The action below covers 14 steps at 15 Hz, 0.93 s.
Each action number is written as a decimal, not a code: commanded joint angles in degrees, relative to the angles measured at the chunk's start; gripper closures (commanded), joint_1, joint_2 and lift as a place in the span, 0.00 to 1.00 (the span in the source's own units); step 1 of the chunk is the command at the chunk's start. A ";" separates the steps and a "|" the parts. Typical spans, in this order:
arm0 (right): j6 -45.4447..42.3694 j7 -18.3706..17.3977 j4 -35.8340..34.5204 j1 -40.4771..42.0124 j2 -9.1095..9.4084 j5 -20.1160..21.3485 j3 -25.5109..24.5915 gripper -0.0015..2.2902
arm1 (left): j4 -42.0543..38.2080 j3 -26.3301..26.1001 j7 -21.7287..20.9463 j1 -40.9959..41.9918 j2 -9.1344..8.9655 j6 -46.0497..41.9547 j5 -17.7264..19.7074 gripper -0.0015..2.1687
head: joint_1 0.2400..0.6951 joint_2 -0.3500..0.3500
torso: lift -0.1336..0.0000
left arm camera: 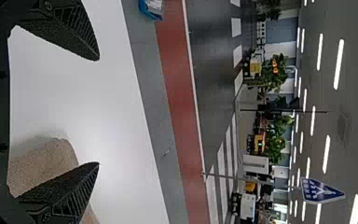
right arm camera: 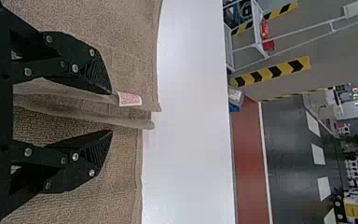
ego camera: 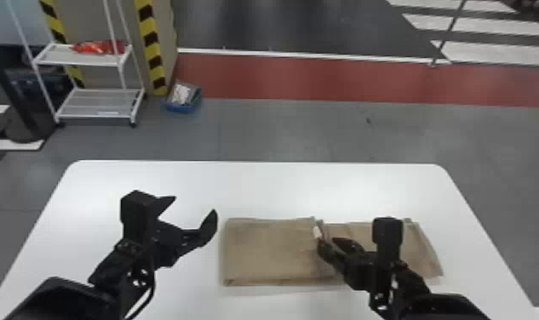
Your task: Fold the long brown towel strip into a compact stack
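At the left of the head view, the left gripper [ego camera: 195, 204] stood wide and empty above the white counter [ego camera: 238, 183], beside the towel's left end. The brown towel strip [ego camera: 268, 251] lay flat from the centre to the lower right, its left part layered and fairly square. Near the middle of its length, the right gripper [right arm camera: 111, 112] was spread around the towel's loose edges, with a white tag [right arm camera: 129, 99] close to one fingertip.

The step in hand seemed to be managing that middle edge. Doing it well likely meant choosing the layers before closing, taking them together and clear of the towel beneath, and lifting low so the left stack kept its shape. A shallow pinch risked catching only the tag or one layer; a sideways drag could have skewed the far corners.
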 commanded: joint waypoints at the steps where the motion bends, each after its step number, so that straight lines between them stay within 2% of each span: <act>1: 1.26 -1.10 0.39 -0.85 -0.08 0.56 0.79 0.31 | 0.54 0.24 -0.49 0.04 0.00 -1.07 0.00 0.04 | 1.00 0.38 | 1.00; 9: 4.25 -1.62 4.34 -4.54 0.01 1.53 2.19 0.31 | 0.45 0.77 -1.20 0.39 0.00 -2.30 0.00 0.05 | 1.00 0.39 | 1.00; 10: 4.60 -1.54 4.43 -4.54 0.01 1.35 2.19 0.36 | 0.54 0.95 -1.20 0.39 0.00 -2.30 0.00 0.05 | 1.00 0.40 | 1.00; 11: 4.43 -1.54 4.43 -4.54 0.01 1.00 1.93 0.46 | 0.72 1.21 -1.46 0.39 0.00 -2.47 0.00 0.06 | 1.00 0.40 | 1.00; 12: 4.43 -1.54 4.34 -4.27 -0.08 0.83 1.75 0.49 | 0.72 1.30 -1.46 0.39 -0.09 -2.47 0.00 0.06 | 1.00 0.40 | 1.00; 14: 3.90 -1.54 3.29 -3.66 -0.08 0.74 1.66 0.49 | 0.63 1.21 -1.63 0.30 -0.26 -2.47 0.00 0.06 | 1.00 0.40 | 1.00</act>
